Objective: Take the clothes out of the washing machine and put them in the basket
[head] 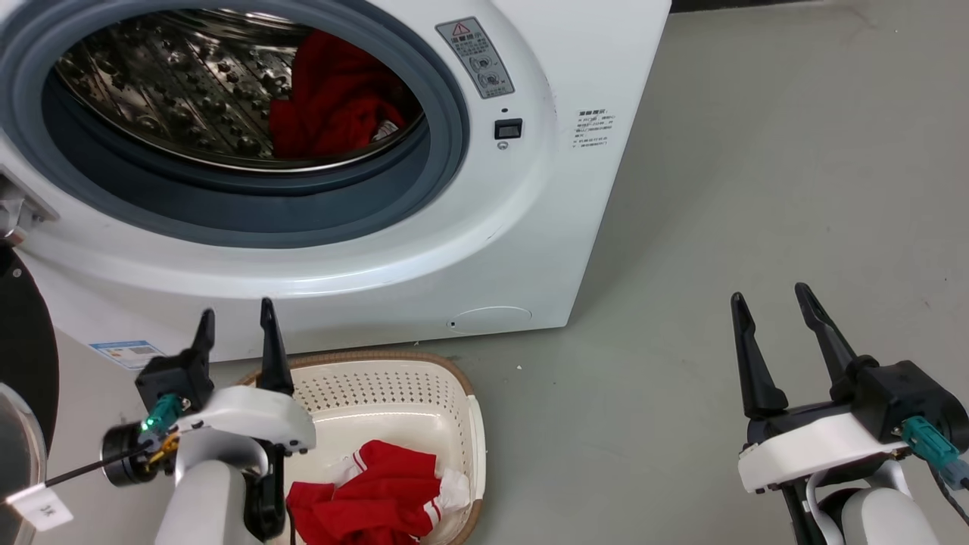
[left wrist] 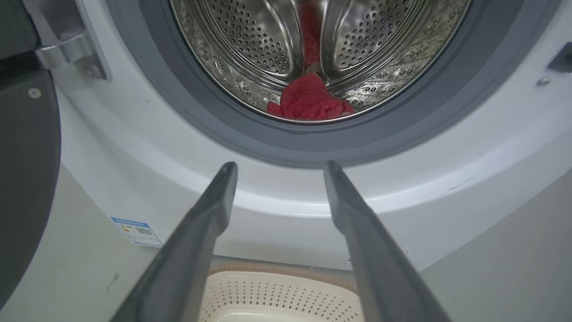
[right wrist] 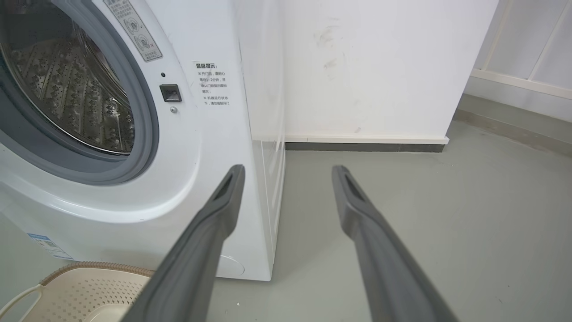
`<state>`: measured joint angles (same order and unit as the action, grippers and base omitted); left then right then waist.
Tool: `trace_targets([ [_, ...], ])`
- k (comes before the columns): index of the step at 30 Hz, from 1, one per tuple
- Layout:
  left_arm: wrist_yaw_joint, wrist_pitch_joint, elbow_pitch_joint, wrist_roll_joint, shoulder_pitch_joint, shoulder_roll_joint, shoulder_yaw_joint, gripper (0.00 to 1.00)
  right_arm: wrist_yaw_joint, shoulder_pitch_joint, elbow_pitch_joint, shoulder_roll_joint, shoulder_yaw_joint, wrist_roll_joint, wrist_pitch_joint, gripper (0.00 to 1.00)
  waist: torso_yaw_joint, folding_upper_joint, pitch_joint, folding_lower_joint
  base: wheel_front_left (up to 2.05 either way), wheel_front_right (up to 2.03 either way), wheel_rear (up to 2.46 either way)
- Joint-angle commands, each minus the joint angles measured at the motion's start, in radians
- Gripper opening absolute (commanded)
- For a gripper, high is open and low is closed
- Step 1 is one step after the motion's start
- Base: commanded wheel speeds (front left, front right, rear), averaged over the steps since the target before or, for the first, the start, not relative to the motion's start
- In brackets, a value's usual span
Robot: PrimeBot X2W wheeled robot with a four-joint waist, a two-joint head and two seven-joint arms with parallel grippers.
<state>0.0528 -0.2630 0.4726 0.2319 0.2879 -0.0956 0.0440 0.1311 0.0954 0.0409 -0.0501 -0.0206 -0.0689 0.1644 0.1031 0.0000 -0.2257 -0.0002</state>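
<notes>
The white washing machine [head: 530,227] stands with its porthole open. Red clothes [head: 333,98] lie at the right of its steel drum, and the left wrist view shows the same red clothes [left wrist: 310,98] at the drum's bottom. The cream basket [head: 394,386] sits on the floor before the machine with a red, white-striped garment [head: 371,492] inside. My left gripper [head: 235,322] is open and empty, above the basket's left rim and below the porthole. My right gripper [head: 772,303] is open and empty over the floor, right of the machine. The basket's rim [right wrist: 89,268] shows in the right wrist view.
The machine's dark-framed door [head: 23,341] hangs open at the far left, close to my left arm. Grey floor [head: 757,189] stretches to the right of the machine. A white wall with a dark skirting [right wrist: 366,146] stands behind it.
</notes>
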Motion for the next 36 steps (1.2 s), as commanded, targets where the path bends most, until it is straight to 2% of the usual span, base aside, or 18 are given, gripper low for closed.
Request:
trace_targets([
  [1,-0.005,-0.002,-0.027,-0.01,-0.007,0.0,0.004,1.0,-0.001,-0.013,-0.007,0.0,0.0,0.003,-0.004,1.0,-0.002,0.0,0.003,0.0002,0.0,0.0,0.0],
  [6,-0.027,-0.002,-0.075,-0.036,0.052,-0.026,-0.001,1.0,-0.001,-0.008,-0.014,0.0,-0.009,-0.011,-0.002,1.0,0.017,0.0,-0.007,0.0002,0.0,0.0,0.0],
  [15,-0.083,0.062,0.024,-0.03,0.275,-0.129,-0.005,1.0,-0.001,0.041,0.009,0.0,-0.041,-0.059,0.029,1.0,0.121,0.0,-0.09,0.0002,0.0,0.0,0.0],
  [22,-0.12,0.179,0.116,-0.02,0.463,-0.233,0.001,1.0,-0.001,0.074,0.047,0.0,-0.066,-0.101,0.066,1.0,0.212,0.0,-0.19,0.0002,0.0,0.0,0.0],
  [25,-0.132,0.232,0.137,-0.02,0.534,-0.294,0.008,1.0,-0.001,0.092,0.065,0.0,-0.083,-0.126,0.08,1.0,0.254,0.0,-0.241,0.0002,0.0,0.0,0.0],
  [36,-0.157,0.495,0.201,-0.017,0.764,-0.464,-0.003,1.0,-0.001,0.147,0.108,0.0,-0.145,-0.22,0.1,1.0,0.364,0.0,-0.386,0.0002,0.0,0.0,0.0],
])
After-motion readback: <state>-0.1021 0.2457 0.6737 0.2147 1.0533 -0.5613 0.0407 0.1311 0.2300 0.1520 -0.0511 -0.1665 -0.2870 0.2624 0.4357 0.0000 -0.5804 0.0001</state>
